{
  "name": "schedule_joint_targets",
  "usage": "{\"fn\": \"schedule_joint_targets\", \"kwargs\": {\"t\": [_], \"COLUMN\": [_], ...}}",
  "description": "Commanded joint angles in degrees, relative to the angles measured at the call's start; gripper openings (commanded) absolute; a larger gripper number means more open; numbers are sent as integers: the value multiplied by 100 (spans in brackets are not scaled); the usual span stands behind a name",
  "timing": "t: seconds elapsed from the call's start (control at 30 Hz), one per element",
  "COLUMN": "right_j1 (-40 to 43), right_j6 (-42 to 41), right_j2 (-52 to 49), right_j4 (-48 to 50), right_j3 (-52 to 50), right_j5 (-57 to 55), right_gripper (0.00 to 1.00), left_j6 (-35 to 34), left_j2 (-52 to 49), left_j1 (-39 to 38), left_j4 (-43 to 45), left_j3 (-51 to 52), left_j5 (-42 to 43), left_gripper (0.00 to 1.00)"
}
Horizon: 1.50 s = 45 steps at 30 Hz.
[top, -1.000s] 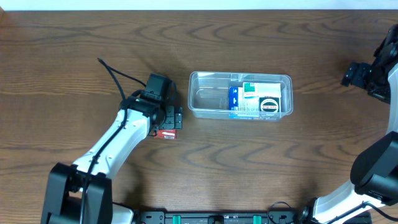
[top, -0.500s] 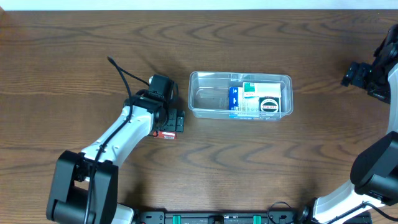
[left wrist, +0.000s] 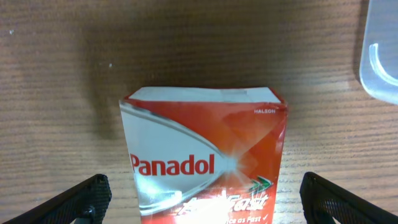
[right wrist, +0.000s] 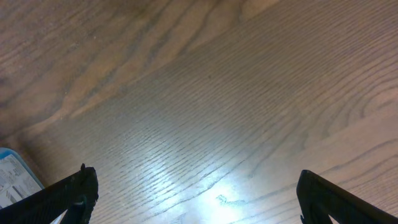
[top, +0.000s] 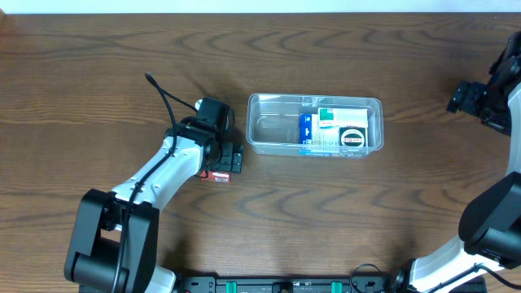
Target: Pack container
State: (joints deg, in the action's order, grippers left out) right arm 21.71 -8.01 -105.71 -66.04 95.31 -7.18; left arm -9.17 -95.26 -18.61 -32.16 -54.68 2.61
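Container (top: 273,100): clear plastic tub near the middle of the wooden table (top: 98,65), long side running left to right. Its right half holds a blue item (top: 305,128), a white-and-green box (top: 329,120) and a round black-and-white item (top: 352,138). Its left half is bare.

Left gripper (top: 229,158): just left of the tub, over a red Panadol box (left wrist: 205,162) lying on the table. Fingers (left wrist: 87,198) are spread wide either side of the box and are not touching it.

Right gripper (top: 468,98): at the far right, well apart from the tub. Fingers (right wrist: 78,190) are released and spread over bare wood, holding nothing.
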Motion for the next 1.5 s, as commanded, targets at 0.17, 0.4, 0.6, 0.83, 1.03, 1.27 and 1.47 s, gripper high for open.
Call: {"fn": "schedule_joint_targets", "kwargs": {"t": [0.17,0.4,0.6,0.83,1.03,1.27,1.47], "right_j1": [50,50,50,50,50,50,50], "right_j6": [83,83,83,83,83,83,83], "right_j2": [7,7,7,7,7,7,7], "right_j4": [0,0,0,0,0,0,0], "right_j3": [98,98,98,98,98,98,98], "right_j5": [-28,-28,-28,-28,-28,-28,-28], "right_gripper": [99,99,99,99,99,99,99], "left_j6": [-232,-258,-256,-256,-258,-494,-621], "left_j2": [-190,-452,-461,-461,-308,396,988], "left_j1": [-13,-11,-11,-11,-11,-11,-13], "left_j4": [57,107,101,96,-98,-446,-1248], "left_j3": [-68,-68,-68,-70,-85,-127,-675], "left_j5": [-52,-70,-68,-68,-68,-72,-76], "left_gripper": [98,98,81,69,64,65,64]}}
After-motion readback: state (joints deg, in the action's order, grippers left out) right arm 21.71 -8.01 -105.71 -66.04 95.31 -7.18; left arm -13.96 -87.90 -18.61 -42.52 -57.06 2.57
